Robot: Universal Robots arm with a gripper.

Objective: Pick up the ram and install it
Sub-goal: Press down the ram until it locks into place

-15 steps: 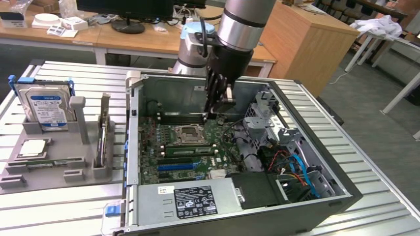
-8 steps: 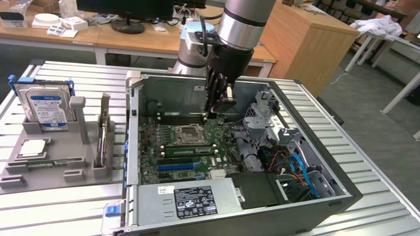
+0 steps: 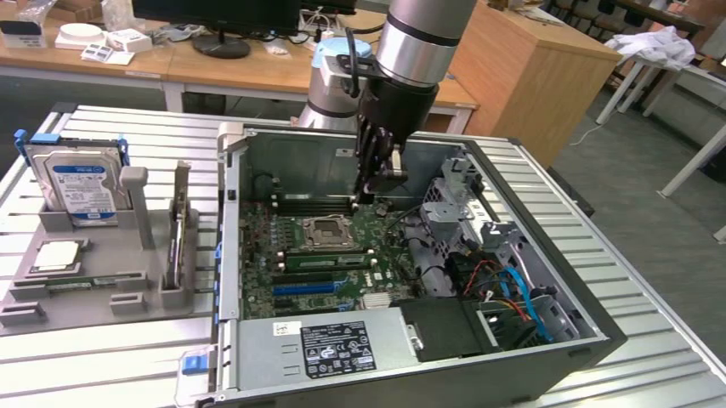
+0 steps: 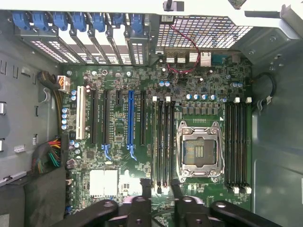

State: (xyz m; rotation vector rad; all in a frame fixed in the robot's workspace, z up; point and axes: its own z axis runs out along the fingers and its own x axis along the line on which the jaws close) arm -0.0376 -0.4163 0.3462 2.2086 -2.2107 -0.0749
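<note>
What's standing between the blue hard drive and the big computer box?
A card on edge in the grey holder, between hard drive and case, in the exterior view.

Rear: we note wooden desks (image 3: 227,72) bearing a dark monitor (image 3: 216,13) | exterior view's right: we see a wooden cabinet (image 3: 533,68), white cloth (image 3: 660,42) on a table (image 3: 620,92) | floor (image 3: 635,195): grey | worktop (image 3: 68,361): ribbed metal

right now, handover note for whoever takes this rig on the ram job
Gripper: open, empty, inside the grey computer case, over the black memory slots beside the silver processor socket.
Ram: a long thin green ram stick with dark chips stands in those slots.
Done: placing, apparently.
Left: full seating cannot be confirmed; another thin green strip seems to lie in the grey holder at the exterior view's left.
</note>
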